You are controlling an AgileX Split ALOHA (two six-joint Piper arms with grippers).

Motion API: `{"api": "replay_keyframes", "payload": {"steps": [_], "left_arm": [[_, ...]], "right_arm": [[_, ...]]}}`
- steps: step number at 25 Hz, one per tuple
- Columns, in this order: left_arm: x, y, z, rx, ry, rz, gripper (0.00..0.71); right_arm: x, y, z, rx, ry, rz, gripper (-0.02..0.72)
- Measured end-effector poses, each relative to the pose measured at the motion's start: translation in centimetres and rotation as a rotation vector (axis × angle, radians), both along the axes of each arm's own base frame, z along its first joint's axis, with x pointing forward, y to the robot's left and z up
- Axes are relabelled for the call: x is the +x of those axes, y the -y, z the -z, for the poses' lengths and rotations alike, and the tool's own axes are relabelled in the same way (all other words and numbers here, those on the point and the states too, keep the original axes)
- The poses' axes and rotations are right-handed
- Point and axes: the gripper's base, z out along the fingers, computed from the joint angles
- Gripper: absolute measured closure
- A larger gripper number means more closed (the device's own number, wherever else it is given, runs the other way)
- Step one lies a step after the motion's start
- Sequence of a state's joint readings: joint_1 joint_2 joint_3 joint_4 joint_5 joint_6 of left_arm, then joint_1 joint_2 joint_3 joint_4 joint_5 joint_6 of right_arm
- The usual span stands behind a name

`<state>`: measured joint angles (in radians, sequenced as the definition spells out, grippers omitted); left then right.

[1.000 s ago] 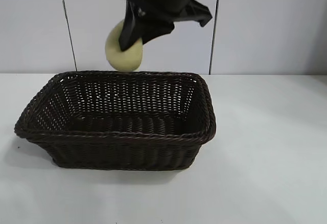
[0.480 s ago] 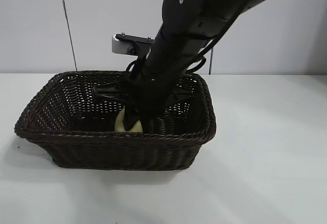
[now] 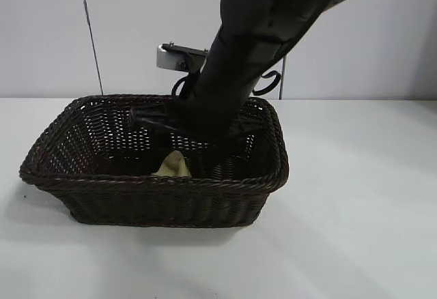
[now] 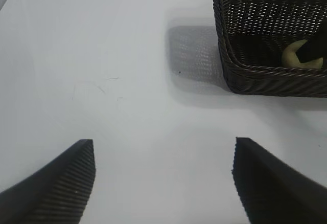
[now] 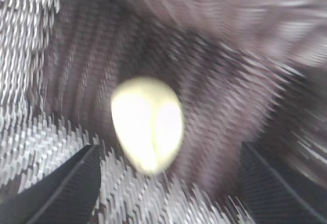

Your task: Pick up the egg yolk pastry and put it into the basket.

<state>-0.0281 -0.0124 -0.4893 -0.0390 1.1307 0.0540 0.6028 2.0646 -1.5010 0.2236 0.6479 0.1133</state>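
Surface: white table (image 3: 355, 231) against a pale wall; the brown wicker basket (image 3: 41, 166) sits on it, left of centre in the outside view.
My right gripper (image 5: 166, 193): reaching down inside the basket, much lower than a second ago, when it hung above the rim.
Right jaws: now spread apart, nothing between them. A second ago they pinched the pastry; half a second ago they carried it down inside the basket.
Pastry (image 3: 172, 166): lies on the basket floor near the front wall, clear of both my fingers in my right wrist view.
My left gripper (image 4: 163, 183): parked over bare table, well apart from the basket, jaws wide and empty.
Change: grip released, pastry dropped free.
Meaning: I judge the placement done; what is left is lifting my right arm out without snagging the weave.
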Motion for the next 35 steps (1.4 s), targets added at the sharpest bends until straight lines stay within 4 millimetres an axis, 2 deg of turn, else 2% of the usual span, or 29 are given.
{"api": "replay_keyframes", "payload": {"steps": [6, 9, 12, 16, 19, 24, 28, 35], "left_arm": [[0.0, 0.0, 0.0, 0.0, 0.0, 0.0, 0.168], [0.0, 0.0, 0.0, -0.001, 0.0, 0.0, 0.168], [0.0, 0.0, 0.0, -0.001, 0.0, 0.0, 0.168], [0.0, 0.0, 0.0, -0.001, 0.0, 0.0, 0.168], [0.0, 0.0, 0.0, -0.001, 0.0, 0.0, 0.168], [0.0, 0.0, 0.0, -0.001, 0.0, 0.0, 0.168], [0.0, 0.0, 0.0, -0.001, 0.0, 0.0, 0.168], [0.0, 0.0, 0.0, -0.001, 0.0, 0.0, 0.168]], "right_arm": [[1.5, 1.7, -5.0, -0.084, -0.103, -0.032, 0.157], [1.7, 2.3, -6.6, -0.151, -0.115, -0.038, 0.157], [1.9, 2.8, -7.3, -0.207, -0.099, -0.022, 0.157], [2.0, 3.3, -7.4, -0.26, -0.093, -0.01, 0.157], [2.7, 4.8, -7.4, -0.288, -0.101, 0.028, 0.157], [5.0, 9.7, -7.4, -0.296, -0.114, 0.151, 0.157], [6.6, 14.6, -7.4, -0.303, -0.124, 0.265, 0.157], [8.0, 22.6, -7.5, -0.305, -0.148, 0.444, 0.157]]}}
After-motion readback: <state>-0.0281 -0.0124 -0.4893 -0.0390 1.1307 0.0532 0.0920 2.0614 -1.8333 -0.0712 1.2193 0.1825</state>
